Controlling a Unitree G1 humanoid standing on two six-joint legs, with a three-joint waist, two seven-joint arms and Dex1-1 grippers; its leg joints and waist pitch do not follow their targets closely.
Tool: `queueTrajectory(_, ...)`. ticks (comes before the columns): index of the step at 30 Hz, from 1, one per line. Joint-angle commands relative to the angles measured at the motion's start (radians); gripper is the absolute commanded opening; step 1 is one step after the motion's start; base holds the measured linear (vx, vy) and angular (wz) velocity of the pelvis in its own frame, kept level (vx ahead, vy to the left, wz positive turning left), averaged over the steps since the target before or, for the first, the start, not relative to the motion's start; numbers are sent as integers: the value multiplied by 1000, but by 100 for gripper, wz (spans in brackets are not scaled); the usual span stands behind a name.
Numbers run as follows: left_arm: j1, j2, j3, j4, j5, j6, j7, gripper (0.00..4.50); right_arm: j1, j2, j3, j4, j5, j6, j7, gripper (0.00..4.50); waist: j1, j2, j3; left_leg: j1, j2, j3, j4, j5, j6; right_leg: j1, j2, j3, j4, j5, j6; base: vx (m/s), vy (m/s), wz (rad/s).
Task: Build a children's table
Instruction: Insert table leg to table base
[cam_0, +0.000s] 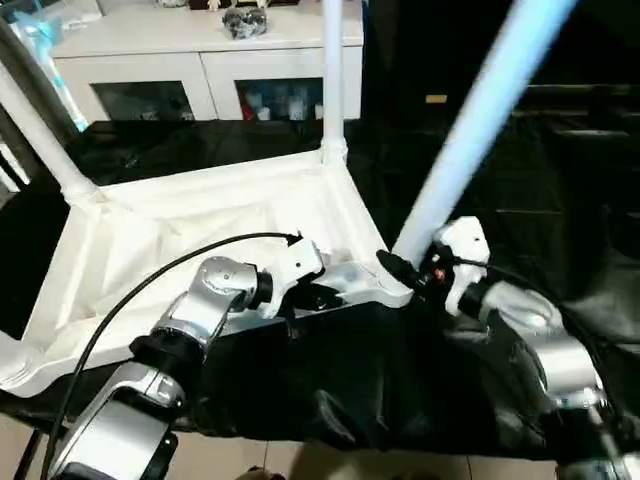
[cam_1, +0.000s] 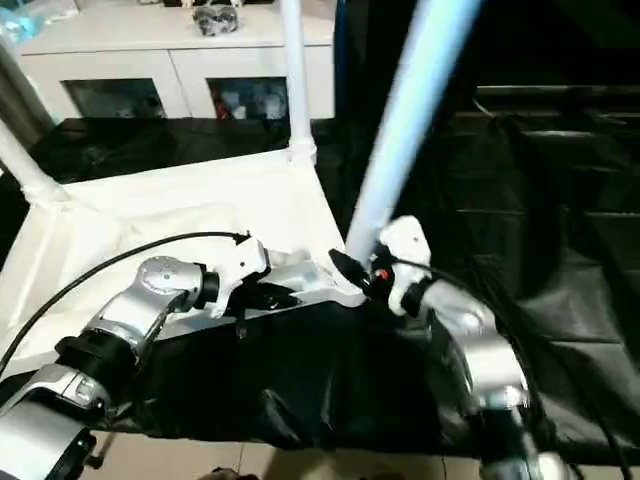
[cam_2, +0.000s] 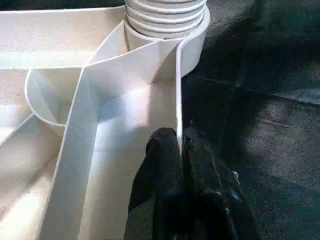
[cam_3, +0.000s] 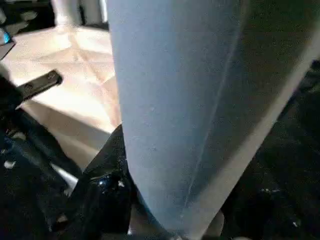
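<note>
Gripping smooth tapered leg (cam_0: 480, 120) over ribbed tabletop (cam_0: 180, 230).

The upturned tabletop (cam_0: 190, 225) is seen in white plastic, its ribbed underside cream where shaded. The legs standing in the far sockets (cam_0: 333, 70) are white, while the tilted leg (cam_0: 480, 120) at the near corner is tinted pale blue. A black cloth (cam_0: 330, 370) with a dull sheen is spread over the worktop. The forearms are silver, the wrists white, and the left claw (cam_2: 181, 150) and right claw (cam_0: 392, 266) black. The cabinet (cam_0: 210, 55) behind is white with dark glass doors.
</note>
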Motion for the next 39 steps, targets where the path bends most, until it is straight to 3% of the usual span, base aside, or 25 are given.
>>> queueTrajectory(1, -20, 8, 19, -50, -15, -22, -32, 0, 2, -3, 50, 46, -18, 49, 42, 189, 4, -23, -58, 10, 21, -13, -79, -367, 25, 39, -47, 29, -101, -462, -162, 0, 0, 0)
queueTrajectory(2, -17, 12, 17, -56, -16, -22, -37, 0, -2, -8, 55, 43, -13, 55, 55, 189, 3, -30, -58, 10, 22, -12, -79, -366, 25, 39, -46, 30, -103, -457, -163, 0, 0, 0)
queueTrajectory(3, -17, 21, 13, -62, -16, -22, -52, 0, -15, -23, 67, 45, -6, 68, 94, 189, 7, -30, -60, 17, 24, -10, -78, -366, 26, 34, -47, 34, -101, -436, -174, 0, 0, 0)
queueTrajectory(4, -16, 28, 11, -70, -17, -21, -61, 0, -22, -33, 76, 43, -1, 78, 118, 189, 7, -36, -61, 11, 26, -11, -81, -351, 26, 41, -46, 33, -96, -403, -183, 0, 0, 0)
queueTrajectory(6, -17, 32, 11, -72, -18, -19, -68, 0, -28, -39, 82, 44, 2, 86, 136, 189, 10, -33, -63, 14, 28, -10, -80, -340, 27, 39, -45, 35, -92, -365, -196, 0, 0, 0)
queueTrajectory(8, -19, 38, 11, -76, -19, -18, -76, 0, -31, -49, 91, 43, 3, 89, 161, 189, 14, -35, -63, 15, 29, -8, -79, -332, 26, 40, -46, 36, -88, -315, -218, 0, 0, 0)
queueTrajectory(9, -21, 45, 12, -81, -23, -15, -87, 0, -33, -58, 99, 43, 3, 91, 191, 189, 15, -42, -62, 14, 28, -7, -79, -327, 28, 42, -46, 35, -86, -307, -223, 0, 0, 0)
queueTrajectory(20, -24, 86, -20, -134, -51, -21, -263, 0, 0, -108, 154, 14, -7, 58, 329, 189, 31, -42, -54, 17, 34, -8, -86, -346, 23, 40, -50, 39, -85, -309, -231, 0, 0, 0)
queueTrajectory(21, -26, 96, -28, -140, -46, -23, -287, 0, 9, -109, 163, 0, -8, 52, 346, 189, 33, -48, -56, 17, 33, -8, -86, -338, 24, 41, -50, 38, -84, -303, -233, 0, 0, 0)
queueTrajectory(26, -42, 98, -25, -116, -31, -33, -291, 0, 19, -97, 173, -8, -11, 37, 353, 189, 39, -47, -56, 19, 35, -8, -87, -338, 17, 40, -52, 39, -83, -305, -237, 0, 0, 0)
queueTrajectory(29, -55, 83, -5, -93, -20, -24, -228, 0, 8, -72, 161, 16, -18, 24, 315, 189, 39, -49, -56, 21, 35, -8, -88, -361, 6, 39, -52, 39, -86, -328, -233, 0, 0, 0)
queueTrajectory(31, -64, 71, 11, -85, -13, 1, -164, 0, -1, -43, 132, 43, -23, 14, 257, 189, 37, -55, -54, 23, 33, -8, -88, -382, -3, 35, -53, 39, -90, -375, -222, 0, 0, 0)
queueTrajectory(34, -78, 48, 40, -77, -9, 47, -75, 0, -25, -3, 84, 104, -41, -1, 148, 189, 34, -53, -51, 25, 31, -11, -88, -408, -20, 31, -55, 36, -97, -454, -199, 0, 0, 0)
queueTrajectory(35, -80, 43, 46, -80, -7, 56, -55, 0, -33, 5, 73, 121, -46, -4, 120, 189, 31, -59, -49, 25, 28, -12, -88, -416, -24, 30, -55, 33, -102, -489, -183, 0, 0, 0)
queueTrajectory(39, -77, 15, 61, -126, -1, 128, 20, 0, -75, 46, 26, 204, -57, -4, -3, 189, 30, -59, -50, 25, 29, -14, -88, -414, -23, 27, -56, 34, -104, -491, -174, 0, 0, 0)
